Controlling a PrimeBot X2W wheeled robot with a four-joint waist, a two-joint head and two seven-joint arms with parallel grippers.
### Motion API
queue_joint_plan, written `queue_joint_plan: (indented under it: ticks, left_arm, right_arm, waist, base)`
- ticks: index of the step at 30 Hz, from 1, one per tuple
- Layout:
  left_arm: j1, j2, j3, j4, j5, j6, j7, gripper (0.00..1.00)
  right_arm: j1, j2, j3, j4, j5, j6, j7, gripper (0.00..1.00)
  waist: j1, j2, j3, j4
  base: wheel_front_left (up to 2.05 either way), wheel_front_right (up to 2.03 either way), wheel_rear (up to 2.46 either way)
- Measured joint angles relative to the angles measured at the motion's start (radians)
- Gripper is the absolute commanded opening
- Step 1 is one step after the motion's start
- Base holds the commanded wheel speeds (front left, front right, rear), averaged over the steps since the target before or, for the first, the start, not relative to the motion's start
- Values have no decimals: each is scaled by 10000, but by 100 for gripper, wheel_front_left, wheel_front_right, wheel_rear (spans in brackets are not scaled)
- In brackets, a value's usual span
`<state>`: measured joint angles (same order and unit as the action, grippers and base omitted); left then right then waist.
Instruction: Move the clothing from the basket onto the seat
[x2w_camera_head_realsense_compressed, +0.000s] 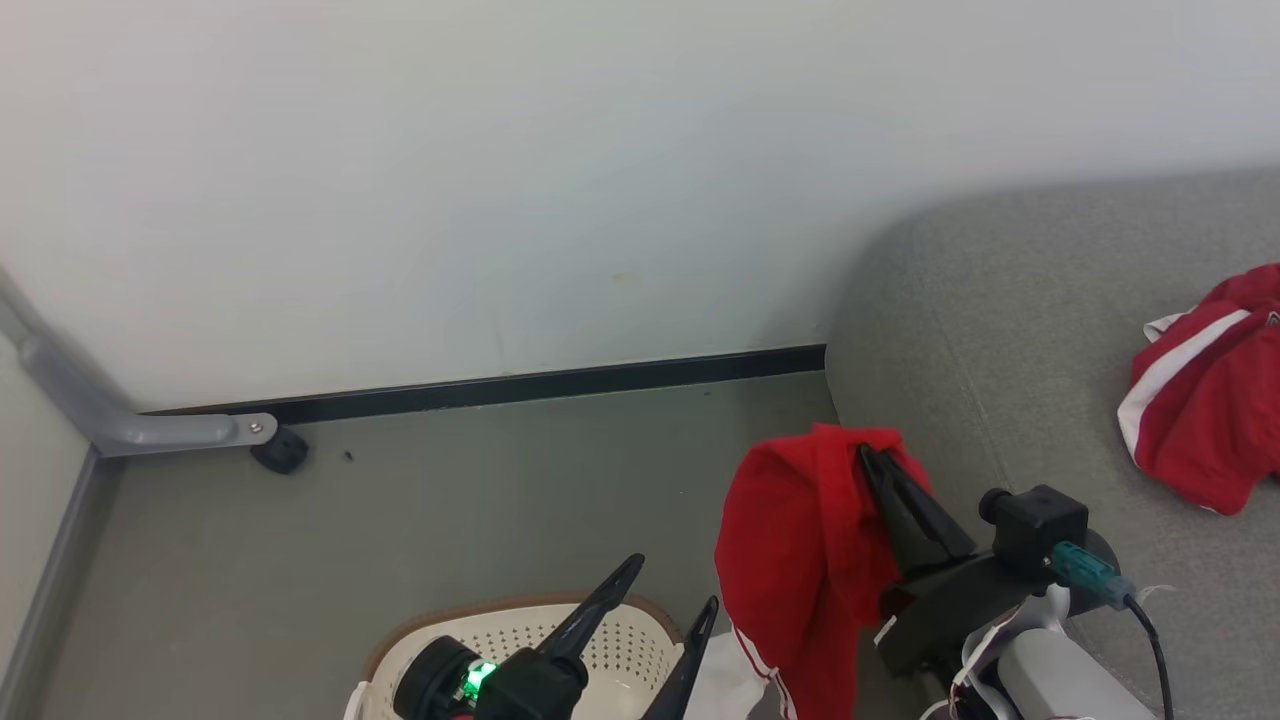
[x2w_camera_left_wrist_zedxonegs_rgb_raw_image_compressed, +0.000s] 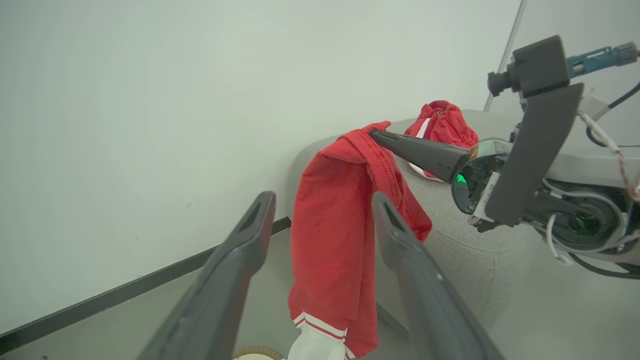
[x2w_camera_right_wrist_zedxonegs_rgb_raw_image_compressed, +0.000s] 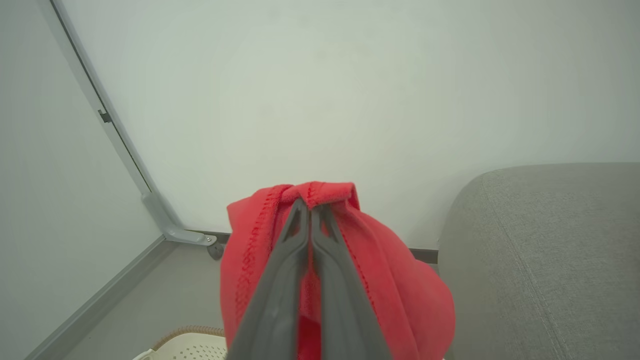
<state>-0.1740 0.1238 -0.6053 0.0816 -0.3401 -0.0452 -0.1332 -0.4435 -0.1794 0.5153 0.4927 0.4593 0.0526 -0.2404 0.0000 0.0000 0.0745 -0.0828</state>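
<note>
Clothing (x2w_camera_head_realsense_compressed: 800, 560) dangles mid-frame, pinched tight in the right gripper (x2w_camera_head_realsense_compressed: 868, 455) beside the seat (x2w_camera_head_realsense_compressed: 1000, 330); left gripper (x2w_camera_head_realsense_compressed: 673, 582) spread open, lower middle, by the basket (x2w_camera_head_realsense_compressed: 480, 625).

Qty: clothing x2 — 1st red pc (x2w_camera_head_realsense_compressed: 790, 570), 2nd red pc (x2w_camera_head_realsense_compressed: 1210, 400); basket (x2w_camera_head_realsense_compressed: 640, 655) x1; seat (x2w_camera_head_realsense_compressed: 1000, 320) x1; fingers (x2w_camera_head_realsense_compressed: 605, 597) x4.

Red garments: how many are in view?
2. One garment hangs from the shut right tool, between basket and seat; the other garment lies on the seat. The basket's inside is partly hidden.
</note>
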Motion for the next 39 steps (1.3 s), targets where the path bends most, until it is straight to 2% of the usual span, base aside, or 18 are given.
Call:
queue_joint_plan:
  ticks: [10,24,29,39]
  left_arm:
    - [29,21,-349,-194,263,-155,173,100]
    - [-32,81,-593,-217,345,-257,451,100]
    - [-97,86,-744,-226,372,-268,571,100]
    - [-364,92,-849,-222,428,-355,700,100]
  right_arm:
    - [-226,-299,-621,-58,84,-188,-61,0]
    - [-462,-368,-1231,-98,176,-364,-81,0]
    - [-598,-623,-1714,-128,293,-451,-81,0]
    - [-1449,-953,-2382,4,347,-522,-84,0]
  waist:
    - [0,0,269,-790]
    - [0,0,737,-2008]
    - [0,1,972,-2418]
    - [0,1,1380,-2717]
  base:
    - [0,0,0]
    - [0,0,0]
    - [0,0,0]
    - [0,0,0]
